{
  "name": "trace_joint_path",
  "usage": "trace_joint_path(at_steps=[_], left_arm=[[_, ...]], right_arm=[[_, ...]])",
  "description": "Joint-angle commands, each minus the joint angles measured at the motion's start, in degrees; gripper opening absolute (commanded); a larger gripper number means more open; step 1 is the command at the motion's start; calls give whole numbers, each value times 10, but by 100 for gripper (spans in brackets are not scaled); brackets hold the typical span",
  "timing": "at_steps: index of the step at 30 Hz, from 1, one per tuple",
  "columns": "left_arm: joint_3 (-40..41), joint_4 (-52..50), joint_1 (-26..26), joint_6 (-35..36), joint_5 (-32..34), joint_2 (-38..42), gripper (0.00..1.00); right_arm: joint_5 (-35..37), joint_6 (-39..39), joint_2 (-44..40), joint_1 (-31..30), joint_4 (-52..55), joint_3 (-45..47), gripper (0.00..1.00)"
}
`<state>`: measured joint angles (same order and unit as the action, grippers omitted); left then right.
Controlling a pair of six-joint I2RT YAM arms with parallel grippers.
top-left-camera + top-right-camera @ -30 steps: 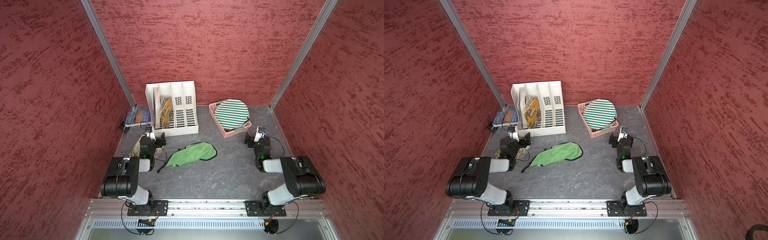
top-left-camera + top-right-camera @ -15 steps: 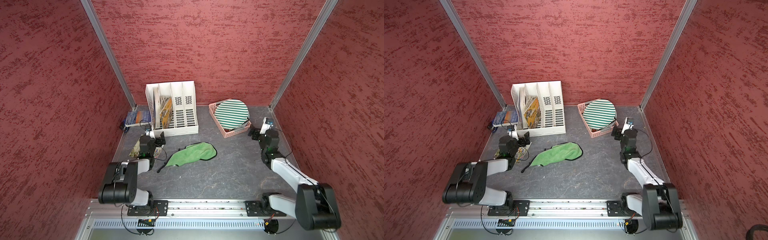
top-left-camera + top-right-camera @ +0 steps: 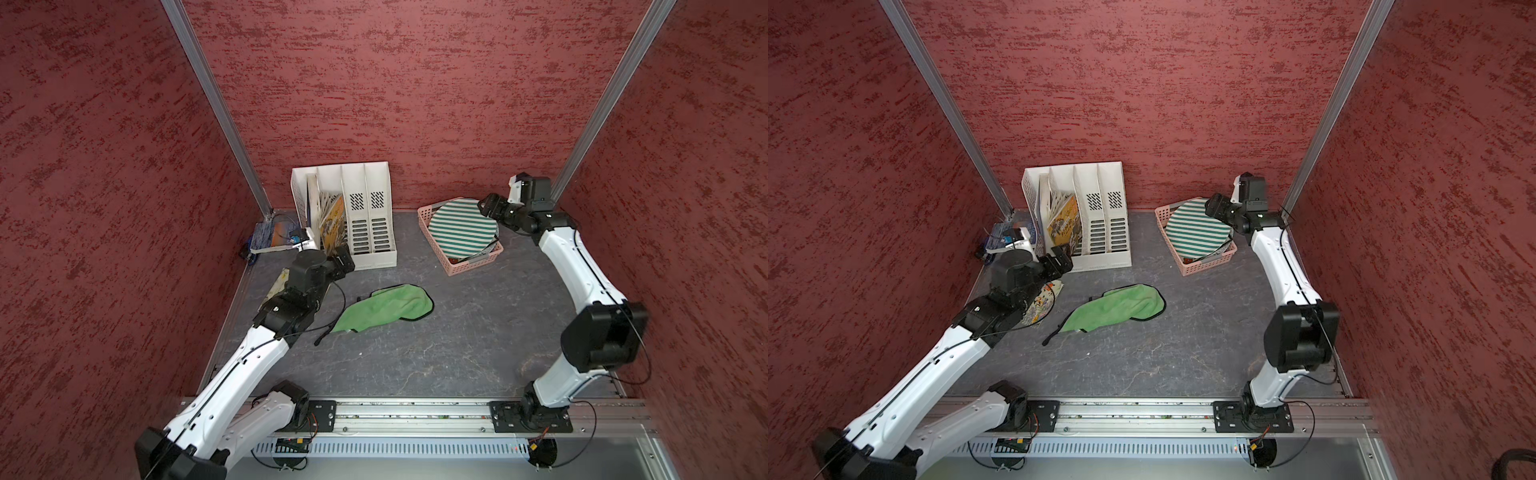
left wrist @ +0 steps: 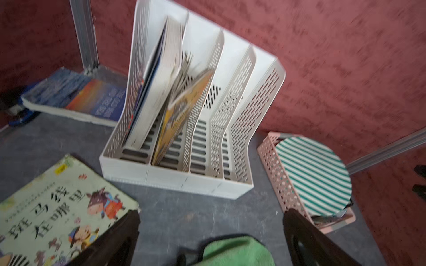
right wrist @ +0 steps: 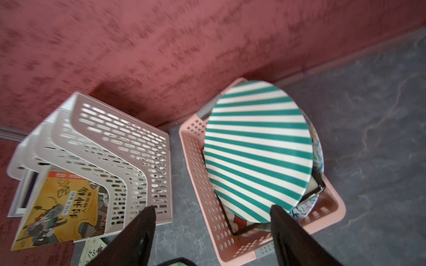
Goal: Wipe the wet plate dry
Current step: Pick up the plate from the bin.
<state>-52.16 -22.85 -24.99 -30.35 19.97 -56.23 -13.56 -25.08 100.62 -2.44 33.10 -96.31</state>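
Note:
A green-and-white striped plate [image 3: 461, 228] [image 3: 1196, 230] [image 5: 258, 147] [image 4: 315, 175] lies tilted on top of other dishes in a pink basket [image 3: 473, 266] [image 3: 1208, 266] [image 5: 198, 175] at the back right. A green cloth [image 3: 386, 307] [image 3: 1117, 307] [image 4: 232, 253] lies crumpled mid-table. My right gripper [image 3: 488, 208] [image 3: 1214, 205] [image 5: 211, 207] hovers open above the plate's far right edge, holding nothing. My left gripper [image 3: 345, 262] [image 3: 1061, 259] [image 4: 211, 214] hangs open and empty between the cloth's left end and the file rack.
A white file rack [image 3: 357, 224] [image 4: 184, 129] with books stands at the back centre. A blue book [image 3: 272, 237] lies in the back left corner. A picture book [image 3: 1044, 303] [image 4: 57, 207] lies flat under my left arm. Red walls close three sides.
Both arms have unfolded from their low rest poses. The right gripper rose and reached back over the basket and plate. The left arm stretched forward beside the cloth.

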Motion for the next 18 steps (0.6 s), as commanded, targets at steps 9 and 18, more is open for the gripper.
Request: trace_joint_path(at_steps=[9,18], left_arm=[[-76,-85,51,22,-138,-136,100],[-93,-65,80,33,-174,-175,100]], right_arm=[[8,12,313,16,138,-362,87],[59,72,327,17,109,-380,98]])
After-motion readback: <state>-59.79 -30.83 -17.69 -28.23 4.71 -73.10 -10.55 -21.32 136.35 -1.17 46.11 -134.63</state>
